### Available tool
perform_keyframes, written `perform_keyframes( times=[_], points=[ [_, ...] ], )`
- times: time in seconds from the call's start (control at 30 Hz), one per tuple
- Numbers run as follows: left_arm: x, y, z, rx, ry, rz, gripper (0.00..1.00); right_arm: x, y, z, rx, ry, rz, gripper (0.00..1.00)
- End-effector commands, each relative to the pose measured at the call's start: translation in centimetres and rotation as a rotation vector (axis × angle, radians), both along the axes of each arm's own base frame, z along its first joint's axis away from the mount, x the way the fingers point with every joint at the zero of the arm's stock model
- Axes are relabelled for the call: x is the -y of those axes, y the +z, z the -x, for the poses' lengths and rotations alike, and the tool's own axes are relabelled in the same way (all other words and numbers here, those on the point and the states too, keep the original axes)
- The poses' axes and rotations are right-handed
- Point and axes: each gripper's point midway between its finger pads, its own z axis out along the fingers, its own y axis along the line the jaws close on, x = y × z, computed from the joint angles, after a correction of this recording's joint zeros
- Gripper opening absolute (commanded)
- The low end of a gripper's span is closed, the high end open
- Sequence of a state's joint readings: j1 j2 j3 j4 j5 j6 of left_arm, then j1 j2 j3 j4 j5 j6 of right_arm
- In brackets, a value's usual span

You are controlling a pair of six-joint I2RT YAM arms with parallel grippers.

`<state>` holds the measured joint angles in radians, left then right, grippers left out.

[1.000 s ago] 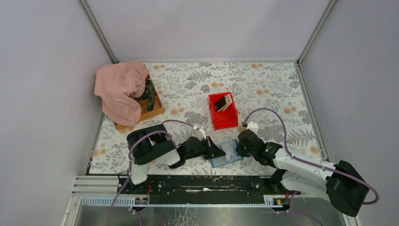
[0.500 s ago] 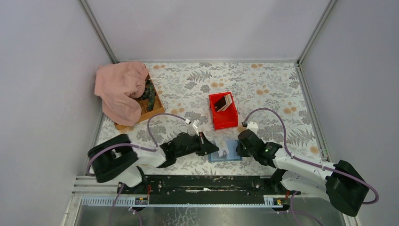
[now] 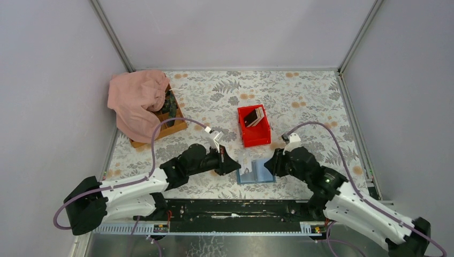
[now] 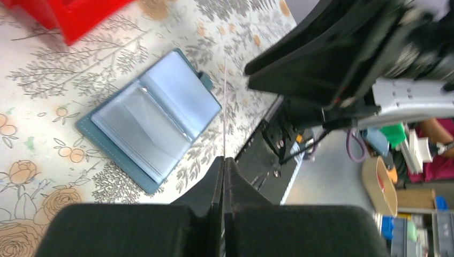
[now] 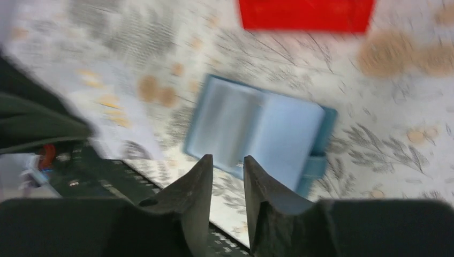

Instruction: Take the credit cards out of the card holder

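Observation:
The blue card holder (image 3: pixel 260 172) lies open on the floral table near the front edge, its clear pockets facing up (image 4: pixel 152 120) (image 5: pixel 262 134). My left gripper (image 3: pixel 236 166) (image 4: pixel 224 159) hovers just left of it, shut on a thin pale credit card (image 4: pixel 225 107) seen edge-on, sticking out past the fingertips. My right gripper (image 3: pixel 269 165) (image 5: pixel 227 158) sits at the holder's right side, jaws a little apart with nothing between them. More credit cards (image 3: pixel 255 116) stand in the red bin (image 3: pixel 256 136).
The red bin (image 4: pixel 69 13) (image 5: pixel 305 13) stands just behind the holder. A wooden tray (image 3: pixel 175 126) under a pink cloth (image 3: pixel 136 99) is at the back left. The black mounting rail (image 3: pixel 235 209) runs along the near edge, and grey walls close in the sides.
The left arm swung out to the left and its gripper drew back from the holder, still shut. The right gripper opened, and the holder settled flat and square.

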<state>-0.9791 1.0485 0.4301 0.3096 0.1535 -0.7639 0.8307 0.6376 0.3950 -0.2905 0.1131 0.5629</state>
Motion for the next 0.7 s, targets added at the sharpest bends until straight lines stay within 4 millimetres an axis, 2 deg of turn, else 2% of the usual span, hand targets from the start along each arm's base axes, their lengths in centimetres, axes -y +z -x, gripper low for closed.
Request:
perform_keyframes(
  times=[0.0,0.07,0.13,0.23,0.37,0.5,0.67],
  points=[
    [0.5,2.4,3.3,0.090,-0.253,0.012,0.00,-1.9,8.4,1.9,0.141,0.208,-0.143,0.41],
    [0.6,3.2,4.2,0.116,-0.321,0.024,0.00,-2.0,11.1,2.6,0.182,0.249,-0.182,0.58],
    [0.7,3.8,4.9,0.132,-0.366,0.035,0.00,-2.3,12.6,3.5,0.199,0.303,-0.214,0.62],
    [0.9,5.4,7.1,0.158,-0.499,0.108,0.00,-2.7,14.1,4.5,0.204,0.358,-0.256,0.61],
    [0.5,6.9,9.4,0.215,-0.615,0.162,0.00,-3.1,14.5,5.3,0.196,0.413,-0.263,0.55],
    [0.2,7.9,9.8,0.245,-0.628,0.182,0.00,-4.1,14.9,6.7,0.161,0.502,-0.311,0.54],
    [0.8,7.9,9.6,0.240,-0.645,0.172,0.00,-4.7,15.2,7.7,0.142,0.560,-0.346,0.50]
  ],
)
